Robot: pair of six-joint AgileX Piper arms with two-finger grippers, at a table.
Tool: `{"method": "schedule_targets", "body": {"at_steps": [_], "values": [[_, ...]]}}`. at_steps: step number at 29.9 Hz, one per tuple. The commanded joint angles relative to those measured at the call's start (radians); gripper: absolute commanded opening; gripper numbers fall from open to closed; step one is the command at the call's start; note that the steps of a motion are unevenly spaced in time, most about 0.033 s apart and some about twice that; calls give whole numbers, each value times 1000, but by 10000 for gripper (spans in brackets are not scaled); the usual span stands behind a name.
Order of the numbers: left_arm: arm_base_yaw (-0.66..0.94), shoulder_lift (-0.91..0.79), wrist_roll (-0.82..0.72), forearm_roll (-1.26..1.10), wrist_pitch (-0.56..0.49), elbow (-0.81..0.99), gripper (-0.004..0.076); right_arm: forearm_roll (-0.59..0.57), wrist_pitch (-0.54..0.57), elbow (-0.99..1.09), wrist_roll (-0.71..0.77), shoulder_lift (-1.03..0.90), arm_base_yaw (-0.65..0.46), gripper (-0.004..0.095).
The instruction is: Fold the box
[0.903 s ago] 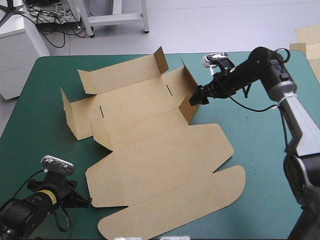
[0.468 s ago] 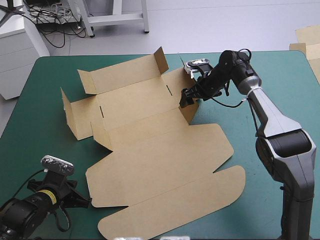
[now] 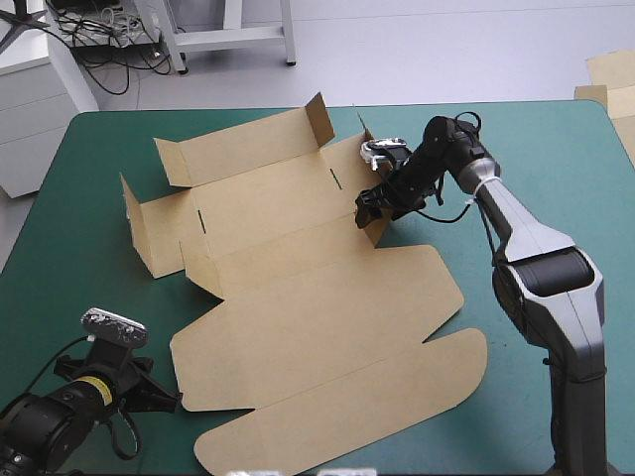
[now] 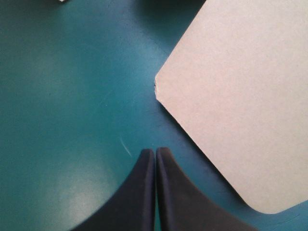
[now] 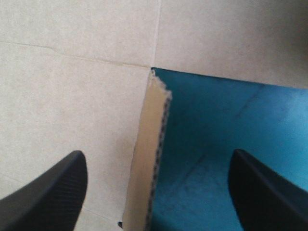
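One brown box (image 3: 298, 297) on one teal-green tabletop (image 3: 516, 149). Two grippers, the left gripper (image 4: 155, 153) at seven o'clock and the right gripper (image 3: 371, 204) at one o'clock, each with two black fingers (image 5: 53, 192). More board (image 3: 610, 64) shows at two o'clock, but the number of sheets cannot be told.

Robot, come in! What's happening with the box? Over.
Left gripper shut, parked beside the box. Right gripper open, fingers either side of a raised wall. Box partly folded, lid flat. Nothing blocking.

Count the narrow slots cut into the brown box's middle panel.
2. One slot lies near the left raised wall of the box, the other slot near its right wall, beside the right tool. Raised walls may hide more.
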Motion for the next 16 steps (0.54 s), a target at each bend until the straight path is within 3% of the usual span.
{"method": "schedule_targets", "body": {"at_steps": [1,5,6,16], "values": [[-5,3,-9,9,-49,-24,-10,73,0,-34,-11,-56,0,450],[-5,3,-9,9,-49,-24,-10,73,-1,-35,-58,-56,8,37],[-5,3,-9,9,-49,-24,-10,73,-1,-35,-62,-56,8,-18],[-5,3,-9,9,-49,-24,-10,76,-34,-35,-80,-56,15,-15]]}}
